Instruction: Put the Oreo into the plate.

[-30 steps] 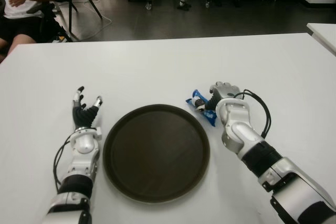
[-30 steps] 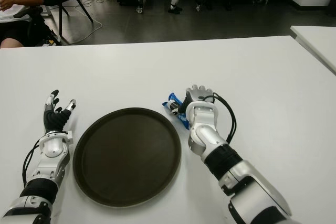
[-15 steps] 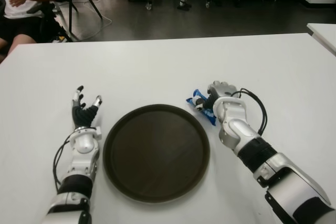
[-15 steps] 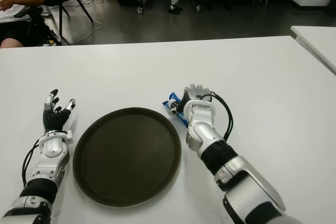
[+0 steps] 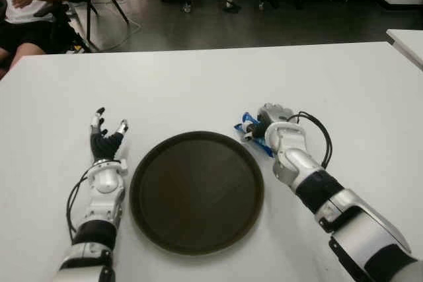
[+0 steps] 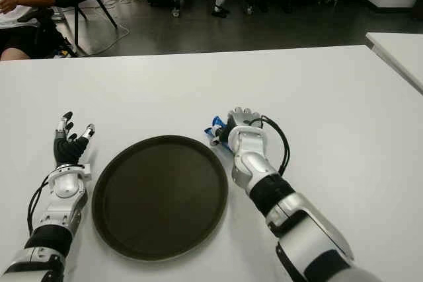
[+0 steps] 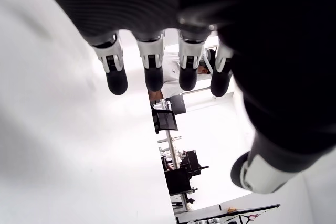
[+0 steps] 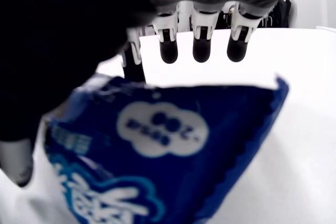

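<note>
The Oreo packet (image 5: 250,128) is found on the tabletop (image 5: 198,84) just right of the empty plate (image 5: 196,191), covered by the right hand (image 5: 269,118) with grip unconfirmed (left hand (image 5: 106,138) idle, fingers spread), so transfer is judged outstanding.

One Oreo pack (image 5: 252,131), one plate (image 5: 197,191), two hands, one person (image 5: 30,4).

L hand (image 5: 108,138) splayed, R hand (image 5: 272,121) uncurled

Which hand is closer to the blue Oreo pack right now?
The right hand: it is over the Oreo pack, by the plate's far right rim. The left hand is across the plate, open.
</note>
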